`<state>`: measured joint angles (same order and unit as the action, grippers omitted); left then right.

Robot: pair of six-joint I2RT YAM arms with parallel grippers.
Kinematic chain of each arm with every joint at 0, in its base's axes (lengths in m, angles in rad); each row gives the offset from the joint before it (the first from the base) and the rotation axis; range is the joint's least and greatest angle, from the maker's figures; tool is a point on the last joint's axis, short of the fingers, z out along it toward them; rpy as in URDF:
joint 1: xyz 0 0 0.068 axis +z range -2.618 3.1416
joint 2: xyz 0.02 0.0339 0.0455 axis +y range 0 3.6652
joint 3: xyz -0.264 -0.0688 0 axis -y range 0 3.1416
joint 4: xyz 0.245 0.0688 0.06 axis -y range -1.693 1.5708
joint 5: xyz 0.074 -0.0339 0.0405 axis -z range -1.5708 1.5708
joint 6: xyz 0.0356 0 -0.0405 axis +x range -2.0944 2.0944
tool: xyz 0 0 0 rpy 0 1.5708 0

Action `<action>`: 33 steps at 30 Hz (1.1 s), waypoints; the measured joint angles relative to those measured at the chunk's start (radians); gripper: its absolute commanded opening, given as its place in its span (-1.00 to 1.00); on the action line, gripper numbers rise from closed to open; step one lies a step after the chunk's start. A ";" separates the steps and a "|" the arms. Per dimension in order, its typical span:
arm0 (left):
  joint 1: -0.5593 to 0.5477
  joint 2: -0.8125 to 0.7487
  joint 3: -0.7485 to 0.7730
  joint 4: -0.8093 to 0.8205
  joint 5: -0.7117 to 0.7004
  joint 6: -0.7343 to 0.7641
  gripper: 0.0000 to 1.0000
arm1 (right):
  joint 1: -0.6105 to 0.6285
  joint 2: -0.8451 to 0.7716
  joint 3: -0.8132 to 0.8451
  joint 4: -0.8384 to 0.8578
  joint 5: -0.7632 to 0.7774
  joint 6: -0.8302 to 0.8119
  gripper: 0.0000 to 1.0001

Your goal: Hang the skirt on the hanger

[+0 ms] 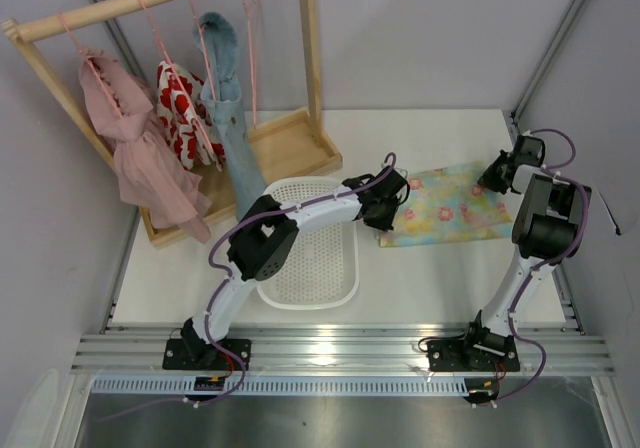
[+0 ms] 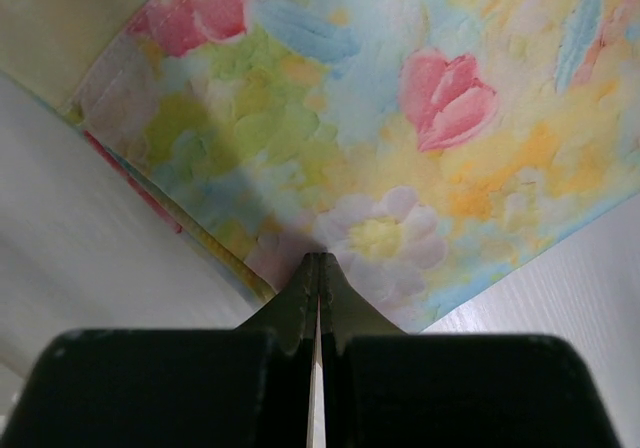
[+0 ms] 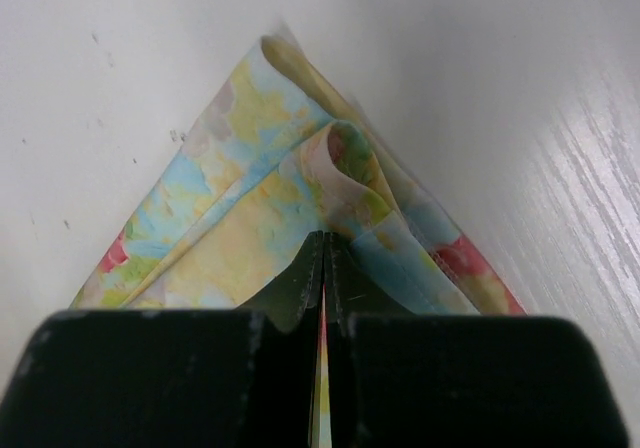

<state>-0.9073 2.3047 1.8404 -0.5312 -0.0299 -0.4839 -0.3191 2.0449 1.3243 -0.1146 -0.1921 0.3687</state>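
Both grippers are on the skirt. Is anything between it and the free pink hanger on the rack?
Yes. The rack's wooden post nearest the skirt stands between it and the hanger, so the approach probably has to come from the front. The denim garment hangs close on the hanger's far side.

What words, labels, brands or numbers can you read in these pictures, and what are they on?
No text can be read in any view.
The skirt shows only printed flowers, no lettering.
The red-and-white garment shows only a pattern.
Any marks on the arm bases are too small to read.
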 measured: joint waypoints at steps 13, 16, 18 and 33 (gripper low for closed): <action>0.000 -0.122 0.035 -0.082 0.041 0.095 0.25 | 0.042 -0.341 0.019 -0.126 -0.072 -0.072 0.12; 0.000 -0.188 0.039 -0.085 0.028 0.096 0.35 | 0.036 -0.510 -0.022 -0.123 -0.077 -0.079 0.53; 0.000 -0.236 0.038 -0.084 0.005 0.096 0.46 | 0.033 -0.629 -0.082 -0.121 -0.079 -0.083 0.68; 0.009 -0.554 -0.370 -0.101 -0.267 -0.009 0.50 | 0.153 -0.811 -0.328 -0.189 -0.111 -0.077 0.75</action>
<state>-0.8982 1.7512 1.4704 -0.6319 -0.2974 -0.4927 -0.1661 1.2339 0.9958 -0.3038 -0.3031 0.2920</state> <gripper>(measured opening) 0.768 0.876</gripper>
